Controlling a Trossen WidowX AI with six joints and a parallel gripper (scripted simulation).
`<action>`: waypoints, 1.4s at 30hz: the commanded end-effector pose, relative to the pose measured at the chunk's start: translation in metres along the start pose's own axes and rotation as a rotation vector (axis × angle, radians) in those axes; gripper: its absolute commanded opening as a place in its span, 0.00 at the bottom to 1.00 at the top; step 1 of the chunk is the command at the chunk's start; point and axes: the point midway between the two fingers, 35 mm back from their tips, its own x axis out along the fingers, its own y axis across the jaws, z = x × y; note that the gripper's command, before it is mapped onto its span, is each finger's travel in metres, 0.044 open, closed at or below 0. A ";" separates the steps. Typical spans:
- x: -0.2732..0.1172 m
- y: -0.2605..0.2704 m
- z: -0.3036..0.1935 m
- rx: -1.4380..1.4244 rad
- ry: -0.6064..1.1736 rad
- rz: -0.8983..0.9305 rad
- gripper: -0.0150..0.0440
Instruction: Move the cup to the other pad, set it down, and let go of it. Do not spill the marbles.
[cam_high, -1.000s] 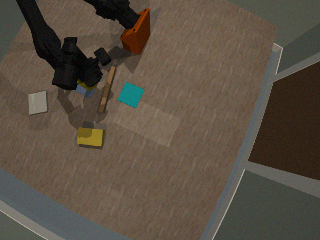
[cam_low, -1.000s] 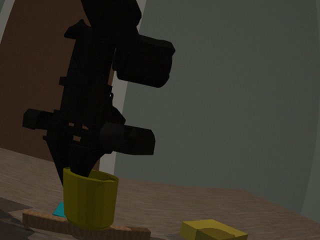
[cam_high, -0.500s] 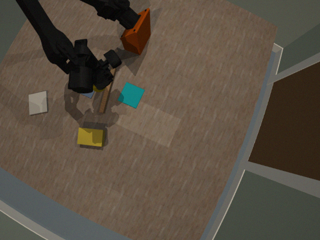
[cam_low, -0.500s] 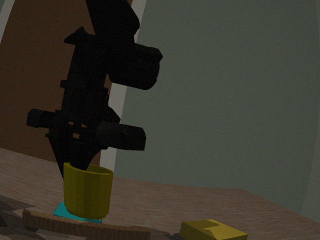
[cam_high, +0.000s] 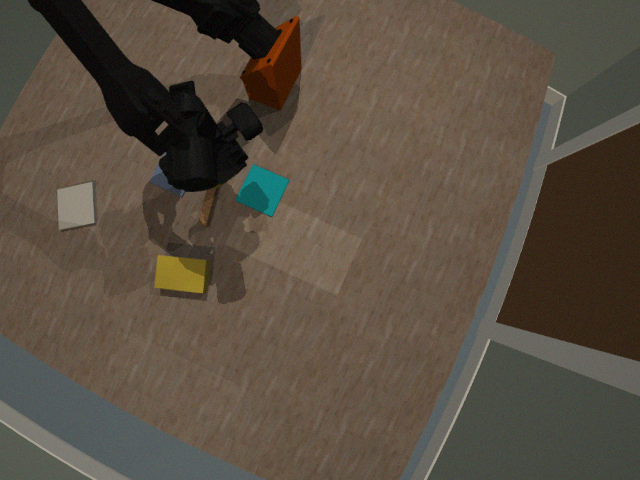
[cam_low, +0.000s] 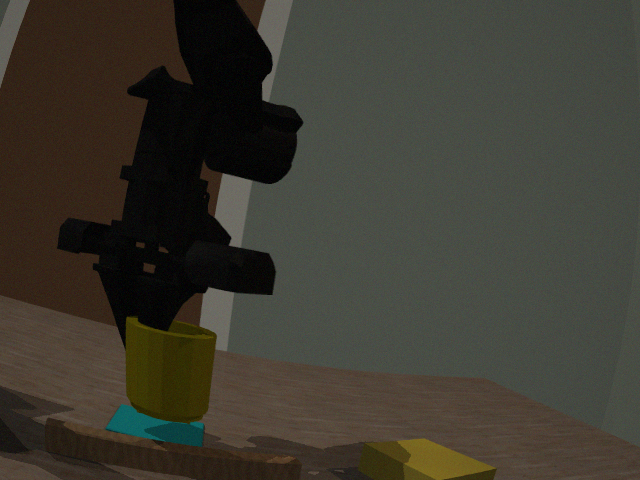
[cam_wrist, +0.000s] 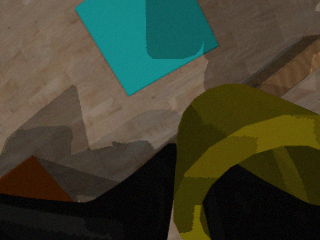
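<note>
A yellow cup (cam_low: 170, 369) (cam_wrist: 225, 112) hangs close to upright in the air. My gripper (cam_low: 138, 326) (cam_wrist: 186, 151) is shut on its wall, with one finger inside the cup and one outside. The gripper body hides nearly all of the cup in the top view. No marbles show in any view; the cup's inside is mostly hidden. The teal pad (cam_high: 275, 188) (cam_low: 117, 421) (cam_wrist: 110, 45) lies flat with nothing on it, and a shadow falls across part of it. The blue pad (cam_high: 164, 179) shows only in part beside the gripper in the top view.
A low wooden bar (cam_high: 207, 206) (cam_low: 170, 457) (cam_wrist: 290, 72) lies between the two pads, partly under the gripper. A yellow block (cam_high: 178, 273) (cam_low: 429, 457) and a pale block (cam_high: 76, 205) lie on the table. An orange wedge-shaped object (cam_high: 281, 69) (cam_wrist: 35, 180) stands behind the teal pad.
</note>
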 end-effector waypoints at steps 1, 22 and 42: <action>-0.001 0.005 0.008 0.007 -0.006 0.001 0.25; -0.002 0.036 0.043 0.007 -0.008 0.002 0.25; -0.002 0.060 0.072 0.008 -0.009 0.003 0.25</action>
